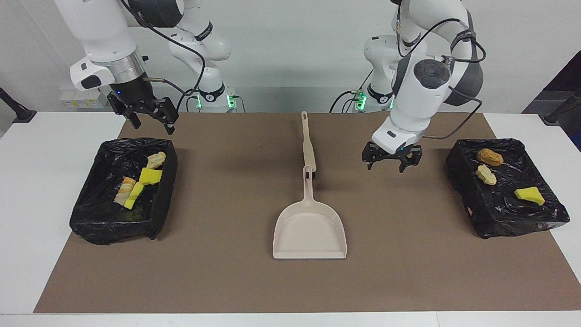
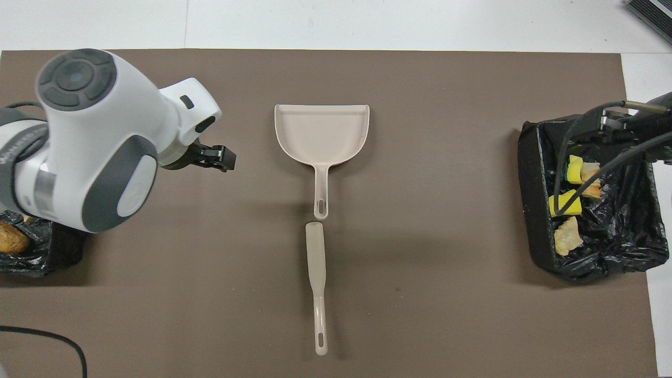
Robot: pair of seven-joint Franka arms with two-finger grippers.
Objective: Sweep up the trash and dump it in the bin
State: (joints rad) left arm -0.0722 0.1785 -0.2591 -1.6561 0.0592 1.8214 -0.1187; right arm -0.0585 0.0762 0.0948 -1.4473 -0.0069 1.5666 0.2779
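Trash point(image 1: 137, 179) sits binned; dustpan point(image 1: 310, 229) empty. Left gripper point(image 1: 392, 159), jaws apart and holding nothing, hovers beside a bin point(image 1: 544, 218); you risk snagging its liner. Right gripper point(image 1: 147, 116), jaws apart, waits.

Two black-lined bins stand on the brown mat point(image 1: 218, 272), one at each end, with one beige dustpan point(image 1: 309, 229) between them. One beige sweeper stick point(image 1: 308, 143) lies just nearer the robots than the dustpan, end to end with its handle. The bin toward the right arm's end point(image 1: 97, 227) holds four scraps point(image 1: 150, 175): two yellow, two tan. The bin toward the left arm's end point(image 1: 499, 222) holds three scraps point(image 1: 529, 195): one yellow, one tan, one orange-brown. Two arms stand at the table.
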